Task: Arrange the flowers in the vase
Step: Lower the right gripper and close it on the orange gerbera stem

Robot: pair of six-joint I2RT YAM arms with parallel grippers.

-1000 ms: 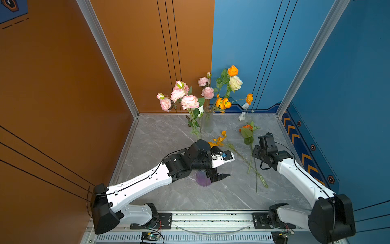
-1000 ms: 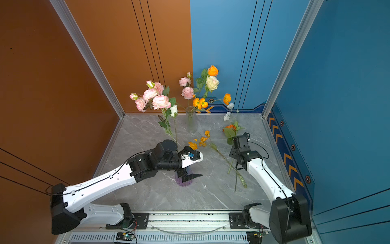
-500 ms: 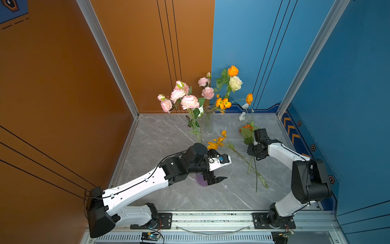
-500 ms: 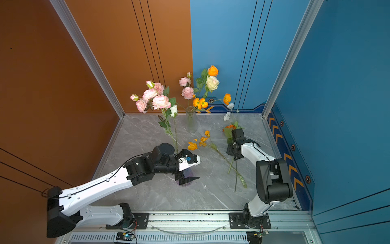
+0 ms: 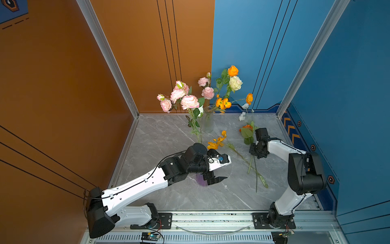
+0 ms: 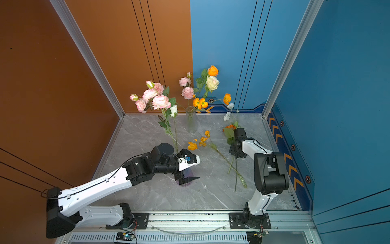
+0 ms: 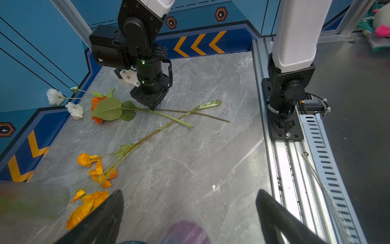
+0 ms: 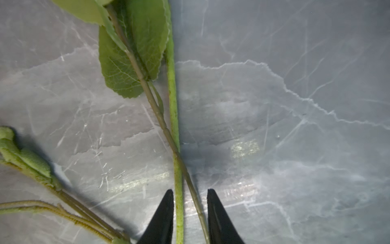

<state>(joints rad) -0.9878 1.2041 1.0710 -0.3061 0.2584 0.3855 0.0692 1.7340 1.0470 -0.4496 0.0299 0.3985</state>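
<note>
Left gripper (image 7: 190,192): jaws at full spread, nothing between them, poised at a purple vase (image 5: 200,181) in the lower centre of both top views.

Right gripper (image 8: 190,191): right of centre in both top views, tips down at the marble table (image 5: 160,135). The jaws are narrowed around two crossing stems (image 8: 174,118). Contact sits at the frame's bottom edge, so I cannot tell whether the pads actually pinch.

The flowers (image 5: 190,102): three loose stems lie on the table right of centre, namely orange poppies (image 5: 217,143), an orange bloom with a broad leaf (image 5: 245,129) and white blooms (image 5: 242,116). Others stand in a clear vase (image 5: 207,122) at upper centre. A pink bunch (image 5: 179,95) rises left of it.
</note>
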